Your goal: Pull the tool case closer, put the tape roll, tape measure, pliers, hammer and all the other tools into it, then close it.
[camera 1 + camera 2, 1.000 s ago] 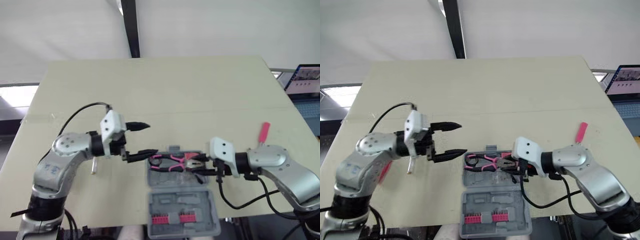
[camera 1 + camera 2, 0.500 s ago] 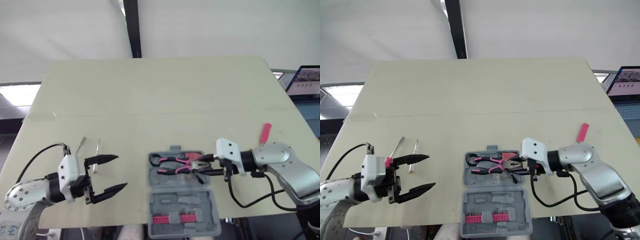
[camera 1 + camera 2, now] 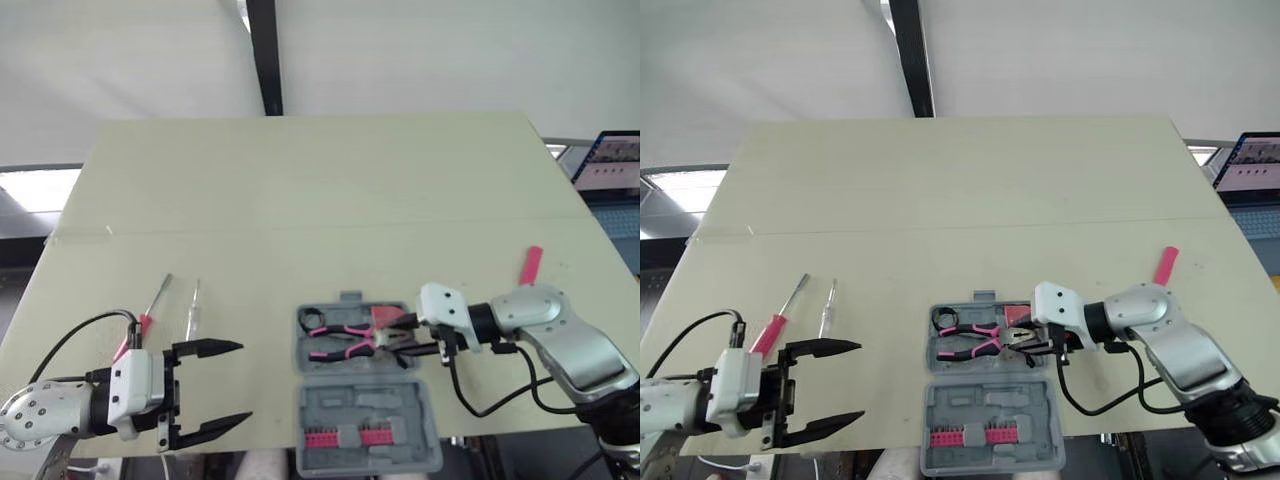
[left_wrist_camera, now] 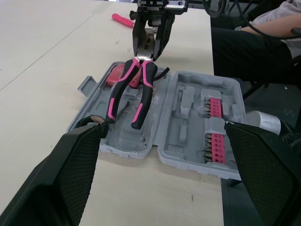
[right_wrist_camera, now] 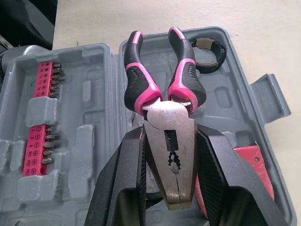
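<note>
Pliers (image 5: pixel 168 123) clamped in right gripper (image 3: pixel 393 336) over tool case (image 3: pixel 335 405), left gripper (image 3: pixel 243 382) spread wide, hovering apart

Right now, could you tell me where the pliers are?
In the eye views the pliers are in the far half of the tool case, at the table's front, their head held by the right gripper.

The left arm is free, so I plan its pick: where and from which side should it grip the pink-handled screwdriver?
Grip the screwdriver by its pink handle, not the thin shaft. It lies flat, handle toward the robot, so the open left gripper should probably descend from above, fingers across it.
</note>
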Action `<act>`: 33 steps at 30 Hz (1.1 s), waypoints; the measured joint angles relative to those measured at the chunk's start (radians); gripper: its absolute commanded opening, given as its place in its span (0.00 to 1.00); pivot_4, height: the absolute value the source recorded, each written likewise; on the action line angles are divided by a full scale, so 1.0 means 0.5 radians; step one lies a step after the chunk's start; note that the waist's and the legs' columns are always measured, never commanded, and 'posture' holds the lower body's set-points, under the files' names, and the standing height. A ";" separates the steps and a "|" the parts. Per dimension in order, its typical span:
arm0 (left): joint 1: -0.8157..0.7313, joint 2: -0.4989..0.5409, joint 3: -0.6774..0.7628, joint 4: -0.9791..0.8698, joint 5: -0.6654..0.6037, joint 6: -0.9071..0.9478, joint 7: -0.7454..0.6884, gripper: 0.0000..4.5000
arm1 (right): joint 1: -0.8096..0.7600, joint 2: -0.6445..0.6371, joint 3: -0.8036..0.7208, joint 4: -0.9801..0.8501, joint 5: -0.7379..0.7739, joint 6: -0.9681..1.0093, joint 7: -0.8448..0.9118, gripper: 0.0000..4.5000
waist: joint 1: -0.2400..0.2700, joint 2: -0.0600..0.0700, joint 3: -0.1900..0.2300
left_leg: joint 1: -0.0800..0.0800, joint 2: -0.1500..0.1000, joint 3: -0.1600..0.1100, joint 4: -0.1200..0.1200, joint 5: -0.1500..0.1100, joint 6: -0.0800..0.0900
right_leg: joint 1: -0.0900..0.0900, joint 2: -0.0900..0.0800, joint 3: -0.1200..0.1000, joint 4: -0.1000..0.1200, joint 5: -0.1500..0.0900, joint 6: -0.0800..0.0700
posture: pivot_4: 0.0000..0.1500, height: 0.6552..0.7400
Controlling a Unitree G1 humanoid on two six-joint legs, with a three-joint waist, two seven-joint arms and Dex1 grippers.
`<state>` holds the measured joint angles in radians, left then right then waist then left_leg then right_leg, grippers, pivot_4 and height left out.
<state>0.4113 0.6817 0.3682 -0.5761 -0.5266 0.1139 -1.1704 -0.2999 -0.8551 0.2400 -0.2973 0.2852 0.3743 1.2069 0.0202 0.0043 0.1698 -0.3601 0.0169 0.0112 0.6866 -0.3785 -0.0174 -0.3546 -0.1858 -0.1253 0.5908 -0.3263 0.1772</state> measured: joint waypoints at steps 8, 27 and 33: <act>-0.009 -0.008 -0.079 0.018 0.015 -0.055 0.051 0.99 | -0.022 0.093 0.104 0.061 -0.124 -0.058 0.001 0.21 | 0.002 0.000 0.000 | 0.000 0.000 0.000 0.000 0.000 0.000 | 0.000 0.000 0.000 0.000 0.000 0.000 | 1.00 1.00; -0.019 0.013 -0.147 0.009 0.049 -0.054 0.153 0.99 | -0.015 0.223 0.142 0.202 -0.254 -0.179 0.001 0.21 | 0.000 0.000 0.000 | 0.000 0.000 0.000 0.000 0.000 0.000 | 0.000 0.000 0.000 0.000 0.000 0.000 | 1.00 1.00; -0.012 0.022 -0.147 0.006 0.049 -0.052 0.159 1.00 | -0.010 0.235 0.142 0.217 -0.257 -0.179 0.005 0.32 | 0.000 0.000 0.000 | 0.000 0.000 0.000 0.000 0.000 0.000 | 0.000 0.000 0.000 0.000 0.000 0.000 | 1.00 1.00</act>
<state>0.4051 0.6928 0.2949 -0.5732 -0.5020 0.0878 -1.0909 -0.3048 -0.7375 0.3112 -0.1888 0.1568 0.2850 1.2094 0.0201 0.0042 0.1697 -0.3600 0.0169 0.0113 0.6866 -0.3784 -0.0174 -0.3547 -0.1857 -0.1253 0.5909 -0.3263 0.1772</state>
